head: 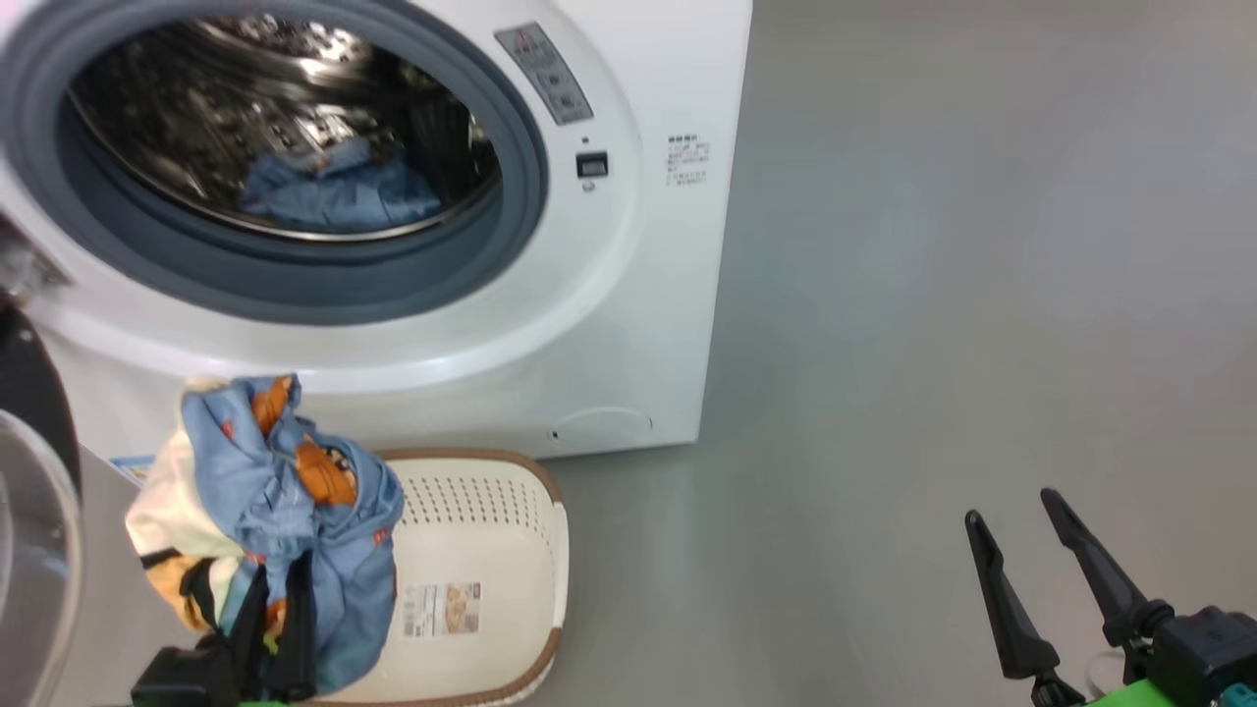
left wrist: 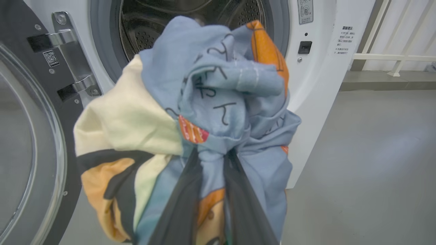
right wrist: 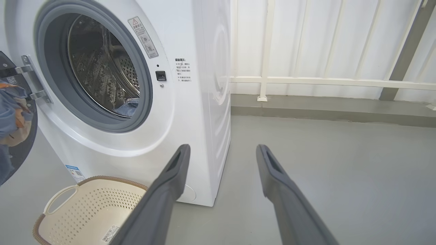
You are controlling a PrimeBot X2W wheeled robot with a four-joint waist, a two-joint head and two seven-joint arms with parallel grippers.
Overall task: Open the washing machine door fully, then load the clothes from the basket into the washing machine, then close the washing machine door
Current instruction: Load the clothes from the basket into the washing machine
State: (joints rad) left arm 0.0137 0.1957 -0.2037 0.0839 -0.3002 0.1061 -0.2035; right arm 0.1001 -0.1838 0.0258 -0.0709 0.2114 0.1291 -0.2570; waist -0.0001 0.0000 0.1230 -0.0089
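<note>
My left gripper (head: 280,574) is shut on the clothes (head: 285,511), a light-blue bundle with orange prints and a cream part, lifted above the left side of the basket (head: 520,550). In the left wrist view the clothes (left wrist: 211,102) bulge over the fingers (left wrist: 184,204) in front of the washing machine (left wrist: 320,85). The washing machine door (head: 34,511) stands swung open at the left. A blue garment (head: 339,191) lies inside the drum of the washing machine (head: 628,324). My right gripper (head: 1011,506) is open over the floor at the right, holding nothing, and the right gripper (right wrist: 223,151) points past the machine's corner.
The basket (right wrist: 88,207) sits on the grey floor right below the machine's front. Grey floor (head: 982,275) stretches to the right of the machine. A white railing (right wrist: 323,81) and wall stand behind it. The door hinge (left wrist: 68,61) is at the opening's left.
</note>
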